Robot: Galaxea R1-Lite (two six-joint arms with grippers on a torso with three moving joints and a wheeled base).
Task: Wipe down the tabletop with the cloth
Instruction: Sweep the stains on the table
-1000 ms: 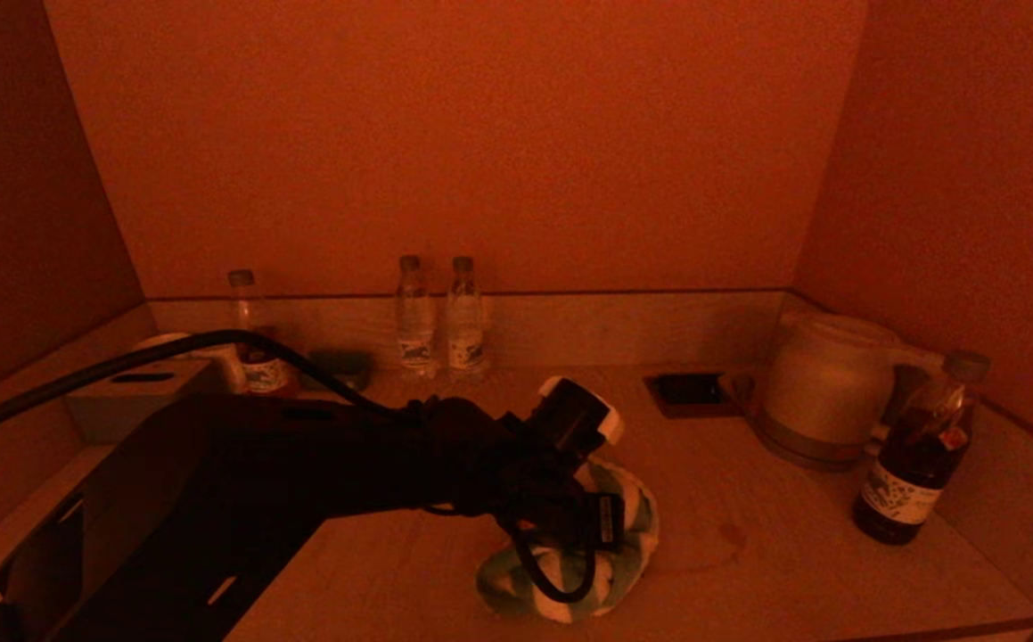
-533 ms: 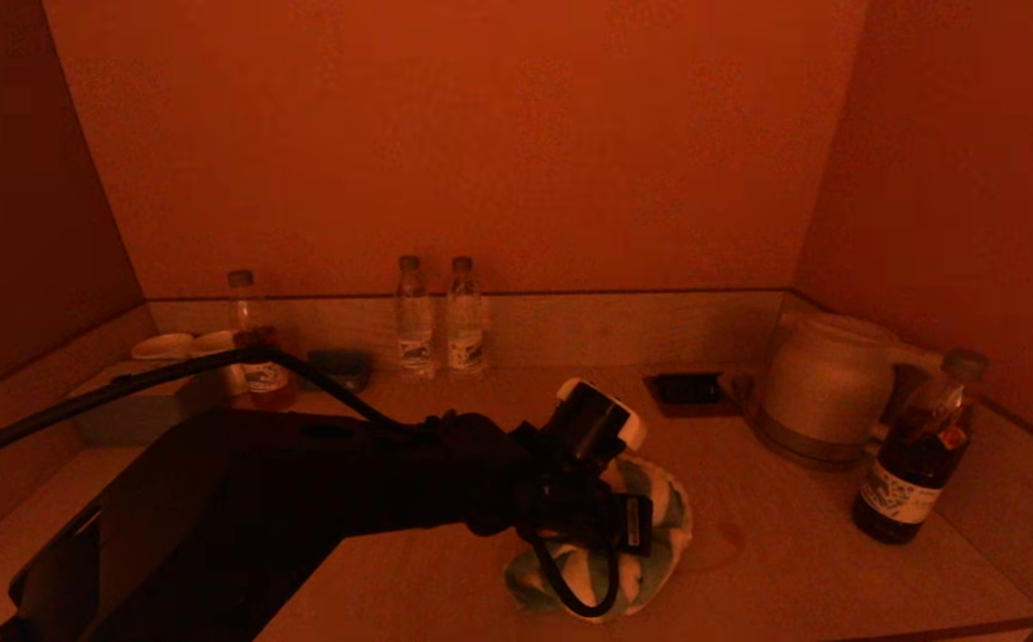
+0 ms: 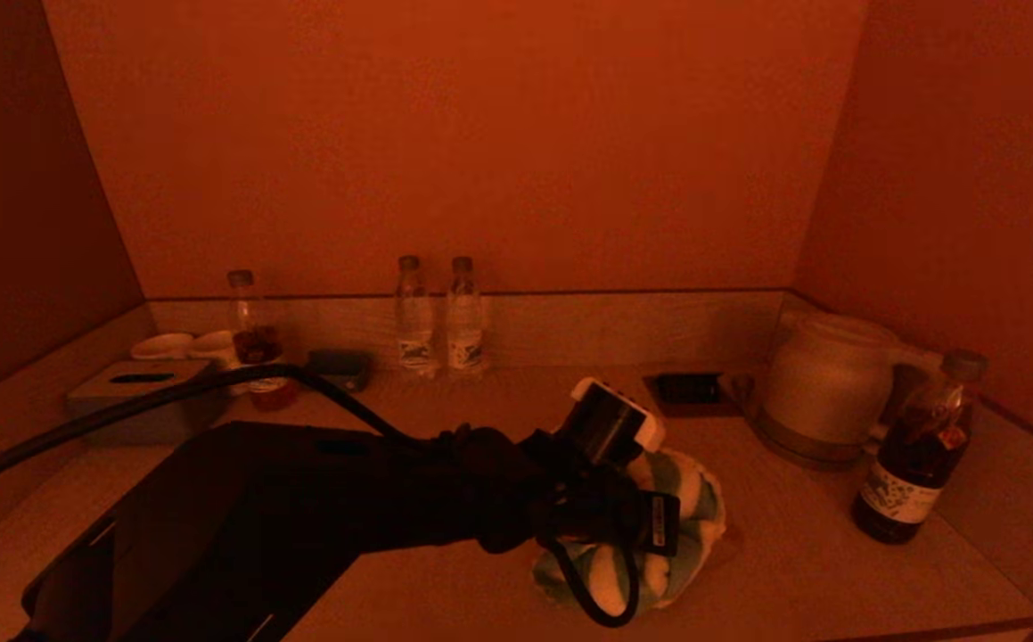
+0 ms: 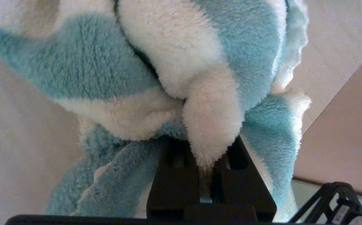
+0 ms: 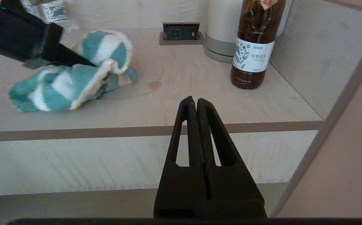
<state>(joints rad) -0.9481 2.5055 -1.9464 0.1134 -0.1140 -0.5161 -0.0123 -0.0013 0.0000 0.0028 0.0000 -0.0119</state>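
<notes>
A fluffy teal-and-white striped cloth (image 3: 694, 504) lies bunched on the pale wooden tabletop (image 3: 801, 571), right of centre near the front. My left gripper (image 4: 204, 147) is shut on a fold of the cloth (image 4: 168, 62) and presses it onto the table; its fingers are buried in the cloth in the head view. The right wrist view shows the cloth (image 5: 68, 84) with a small brown stain (image 5: 155, 85) just to its right. My right gripper (image 5: 195, 100) is shut and empty, parked below the table's front edge.
A white kettle (image 3: 823, 388) and a dark bottle (image 3: 917, 464) stand at the right. A recessed socket (image 3: 685, 390) lies behind the cloth. Two water bottles (image 3: 436, 321) stand at the back wall. A tissue box (image 3: 137, 406) and a small bottle (image 3: 253, 343) are at the left. Walls close in on three sides.
My left gripper has slid the cloth to the right across the tabletop, towards the brown stain. The right arm has not moved.
</notes>
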